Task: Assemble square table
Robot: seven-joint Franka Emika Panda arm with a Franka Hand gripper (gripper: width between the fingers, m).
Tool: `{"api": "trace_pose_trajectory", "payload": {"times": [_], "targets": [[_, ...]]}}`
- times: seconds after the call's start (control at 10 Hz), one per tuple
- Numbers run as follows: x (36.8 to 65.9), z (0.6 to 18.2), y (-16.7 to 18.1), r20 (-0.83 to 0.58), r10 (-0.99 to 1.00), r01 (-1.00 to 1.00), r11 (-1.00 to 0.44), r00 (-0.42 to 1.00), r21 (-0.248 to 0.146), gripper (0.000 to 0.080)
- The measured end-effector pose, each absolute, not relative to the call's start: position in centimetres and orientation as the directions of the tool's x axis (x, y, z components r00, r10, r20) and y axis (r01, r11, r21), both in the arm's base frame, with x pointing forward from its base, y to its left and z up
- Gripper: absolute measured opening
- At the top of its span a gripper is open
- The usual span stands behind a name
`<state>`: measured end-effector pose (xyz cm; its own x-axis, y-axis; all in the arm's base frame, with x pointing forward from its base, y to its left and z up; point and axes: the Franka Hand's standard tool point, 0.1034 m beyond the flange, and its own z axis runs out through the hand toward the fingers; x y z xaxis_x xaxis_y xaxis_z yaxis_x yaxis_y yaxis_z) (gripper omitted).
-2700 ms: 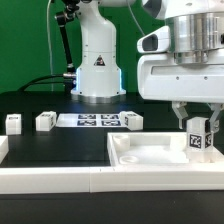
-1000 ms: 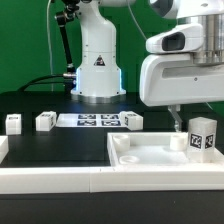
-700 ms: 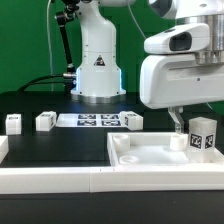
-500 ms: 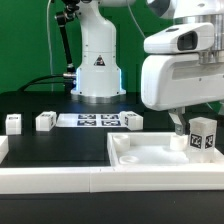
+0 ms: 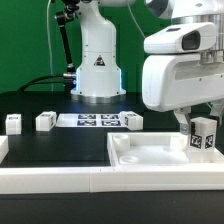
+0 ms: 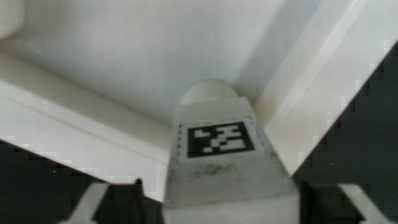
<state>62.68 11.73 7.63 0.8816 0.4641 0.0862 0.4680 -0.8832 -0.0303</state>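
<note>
The square table's white top (image 5: 160, 160) lies at the exterior view's right, its rim raised. One white tagged leg (image 5: 203, 135) stands upright in its near right corner. My gripper (image 5: 203, 128) has come down over this leg, one finger at each side, closing on it. In the wrist view the leg (image 6: 219, 140) fills the middle between the dark fingers (image 6: 128, 200), with the top's rim and floor (image 6: 107, 40) beyond. Three more legs lie on the black table: one (image 5: 13, 123) at the far left, one (image 5: 45, 121) beside it, one (image 5: 132, 120) near the top.
The marker board (image 5: 90, 120) lies flat between the loose legs. Behind it stands the arm's white base (image 5: 98, 65). A long white rail (image 5: 60, 182) runs along the front edge, and another rail end (image 5: 3, 150) shows at the left.
The fingers stood wide of the leg a second ago; now they are coming in towards its sides. The leg and the top have stayed where they were.
</note>
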Motion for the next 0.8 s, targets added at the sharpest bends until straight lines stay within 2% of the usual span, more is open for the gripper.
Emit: {"api": "trace_pose_trajectory", "payload": {"times": [0.1,0.5,0.8], "targets": [[62.68,7.63,11.72,0.086,0.458,0.462,-0.886,0.885,-0.031,0.0288],[62.68,7.64,11.73,0.076,0.214,0.218,-0.974,0.974,-0.054,0.0288],[62.7,7.66,11.71,0.055,-0.103,-0.098,-0.992,0.993,-0.081,0.0288]]}}
